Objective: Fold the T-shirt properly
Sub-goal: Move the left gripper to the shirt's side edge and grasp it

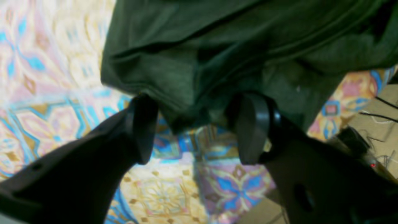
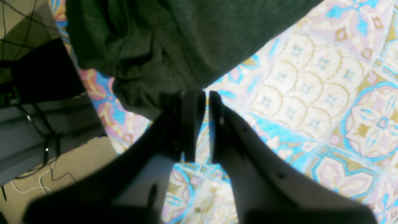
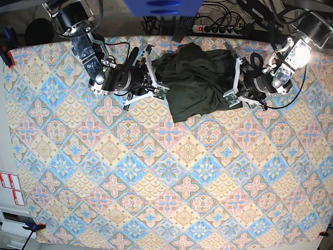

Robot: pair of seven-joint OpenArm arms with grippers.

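T-shirt (image 3: pixel 200 80) lies bunched at far edge of patterned tablecloth (image 3: pixel 156 172), between both pincers. Left gripper (image 1: pixel 192 127) part open, nothing clamped; hem fold hangs just ahead of and between its fingertips (image 1: pixel 252 124), contact unclear. Right gripper (image 2: pixel 206 102) nearly closed, thin gap between tips; shirt edge just ahead and to one side, whether cloth is pinched cannot be told. Sleeves and collar lost in folds. Wrist views blurred, shirt cropped at top.
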